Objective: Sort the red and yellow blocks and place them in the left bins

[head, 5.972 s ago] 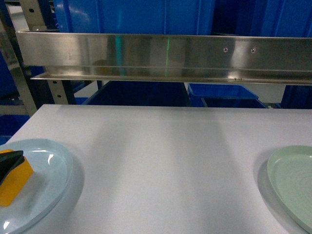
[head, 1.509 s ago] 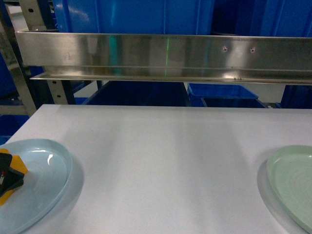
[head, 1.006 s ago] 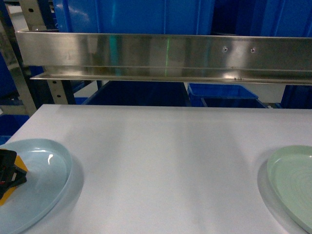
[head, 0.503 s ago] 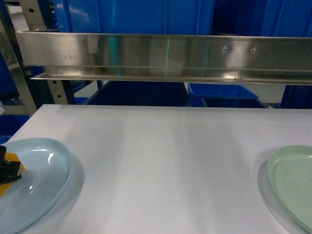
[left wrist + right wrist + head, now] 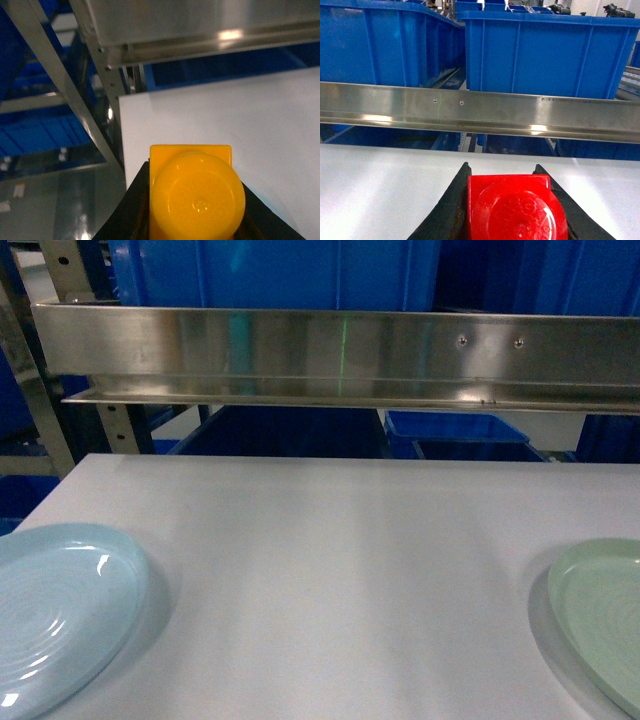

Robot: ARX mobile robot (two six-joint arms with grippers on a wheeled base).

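Note:
In the left wrist view, my left gripper [image 5: 195, 172] is shut on a glossy yellow block [image 5: 197, 197]. Its black fingers [image 5: 132, 200] press both sides, and one round stud faces the camera. It hangs above the white table's left edge. My right gripper [image 5: 502, 168] is shut on a red block [image 5: 515, 210] over the white table, facing the steel rail. Large blue bins [image 5: 545, 50] stand behind that rail, and one also shows in the head view [image 5: 270, 275]. Neither gripper nor block appears in the head view.
A pale blue plate [image 5: 60, 610] lies bare at the table's front left and a pale green plate [image 5: 600, 610] at the front right. A steel shelf rail [image 5: 340, 345] crosses above the far edge. Metal rack posts [image 5: 65, 85] stand off the table's left side.
My left gripper has carried the yellow block off the pale blue plate and out of the head view to the left. The plate now lies bare.

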